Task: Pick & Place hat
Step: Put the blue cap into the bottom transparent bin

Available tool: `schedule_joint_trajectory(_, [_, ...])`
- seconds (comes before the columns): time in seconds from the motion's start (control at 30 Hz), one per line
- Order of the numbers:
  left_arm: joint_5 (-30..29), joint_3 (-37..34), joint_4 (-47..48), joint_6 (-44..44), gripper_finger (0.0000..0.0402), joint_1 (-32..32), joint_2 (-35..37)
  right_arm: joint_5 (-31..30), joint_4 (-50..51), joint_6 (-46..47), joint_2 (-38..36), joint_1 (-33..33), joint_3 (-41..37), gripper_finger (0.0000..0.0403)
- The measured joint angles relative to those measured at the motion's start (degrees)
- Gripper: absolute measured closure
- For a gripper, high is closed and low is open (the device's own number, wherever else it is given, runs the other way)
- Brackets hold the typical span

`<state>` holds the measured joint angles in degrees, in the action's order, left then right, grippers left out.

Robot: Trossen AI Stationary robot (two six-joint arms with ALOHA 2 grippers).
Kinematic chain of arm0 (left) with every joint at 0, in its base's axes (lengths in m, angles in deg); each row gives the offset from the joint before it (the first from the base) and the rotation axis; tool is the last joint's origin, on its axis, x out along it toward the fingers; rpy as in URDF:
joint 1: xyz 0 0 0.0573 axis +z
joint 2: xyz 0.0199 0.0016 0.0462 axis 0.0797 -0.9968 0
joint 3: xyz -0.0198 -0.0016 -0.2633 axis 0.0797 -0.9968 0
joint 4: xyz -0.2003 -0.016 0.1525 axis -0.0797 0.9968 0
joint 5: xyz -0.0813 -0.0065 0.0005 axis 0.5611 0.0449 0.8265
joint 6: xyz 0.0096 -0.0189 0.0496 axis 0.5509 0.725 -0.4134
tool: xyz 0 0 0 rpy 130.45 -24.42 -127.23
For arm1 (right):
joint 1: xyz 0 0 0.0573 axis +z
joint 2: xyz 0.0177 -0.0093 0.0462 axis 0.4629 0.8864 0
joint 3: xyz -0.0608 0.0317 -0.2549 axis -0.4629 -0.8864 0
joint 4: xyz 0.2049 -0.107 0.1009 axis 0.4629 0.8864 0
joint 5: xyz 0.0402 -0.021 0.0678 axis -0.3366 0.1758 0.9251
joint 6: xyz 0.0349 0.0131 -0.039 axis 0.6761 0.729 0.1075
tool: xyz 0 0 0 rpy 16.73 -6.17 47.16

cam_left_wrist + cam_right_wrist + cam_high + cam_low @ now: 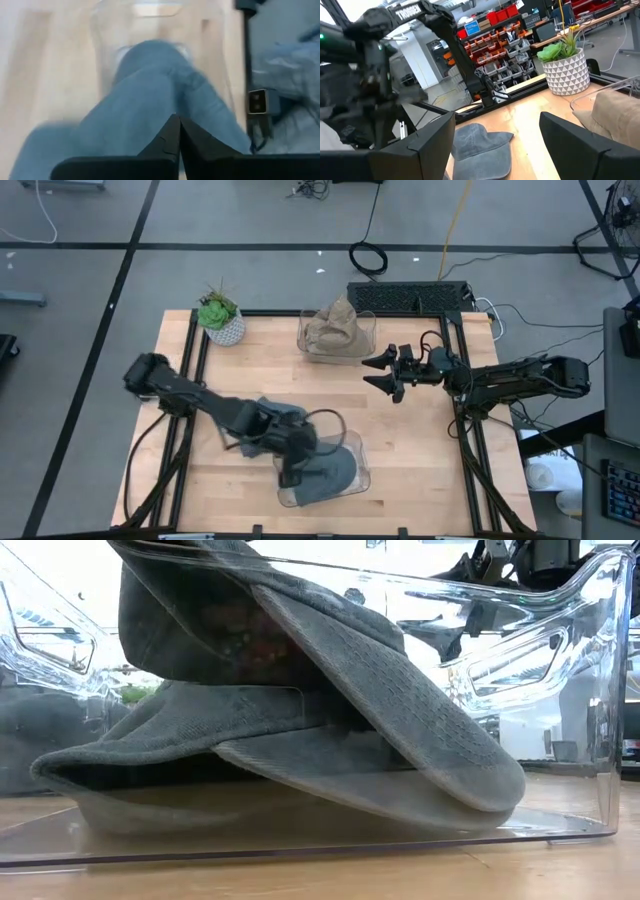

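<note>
I have the grey hat [325, 470] lying in the clear bin [362, 463] at the near edge of the table [420, 450], a second grey hat lying on the table to the bin's left; my left gripper [290, 475] sits right over the hat in the bin, fingers pressed fully together, and I cannot tell whether any cloth is pinched between them; my right gripper [385, 375] waits above the table's right side, fingers spread wide, holding nothing. The hat looks soft, light and floppy, folding over itself in the low view; I'd judge the brim or a bunched fold the best place to take hold. The left wrist view is smeared; the fingertips' contact is hidden; a tan hat [335, 328] fills the far bin [304, 338].
</note>
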<state>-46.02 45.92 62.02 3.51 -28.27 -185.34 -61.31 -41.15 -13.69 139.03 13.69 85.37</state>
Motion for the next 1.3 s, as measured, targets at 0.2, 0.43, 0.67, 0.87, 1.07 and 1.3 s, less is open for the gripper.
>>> schedule_joint_trajectory(0.2, [-15.6, -7.0, 12.4, 25.0, 0.0364, -6.1, 10.7, 0.0, 0.4, -1.1, 0.0, 0.0, 0.0, 0.0124])
schedule_joint_trajectory(0.43, [-19.2, -27.3, 4.3, 58.7, 0.0274, -13.5, 23.4, 0.0, 0.4, -1.6, 0.0, 0.0, 0.0, 0.0124])
schedule_joint_trajectory(0.67, [-22.9, -42.9, 2.5, 86.6, 0.0183, -19.1, 29.4, 0.1, 0.4, -1.5, 0.0, 2.0, 0.0, 0.0124])
schedule_joint_trajectory(0.87, [-26.9, -48.8, -0.4, 99.2, 0.0166, -22.8, 30.5, 0.1, 0.4, -1.6, 0.0, 4.4, 0.0, 0.0124])
schedule_joint_trajectory(1.07, [-25.8, -50.0, -0.5, 105.2, 0.0165, -25.9, 30.5, 0.1, 0.4, -1.6, 0.0, 5.5, 0.0, 0.0124])
schedule_joint_trajectory(1.3, [-25.6, -52.7, -4.5, 107.5, 0.0165, -26.7, 29.2, 0.1, 0.4, -1.6, 0.0, 5.8, 0.0, 0.0124])
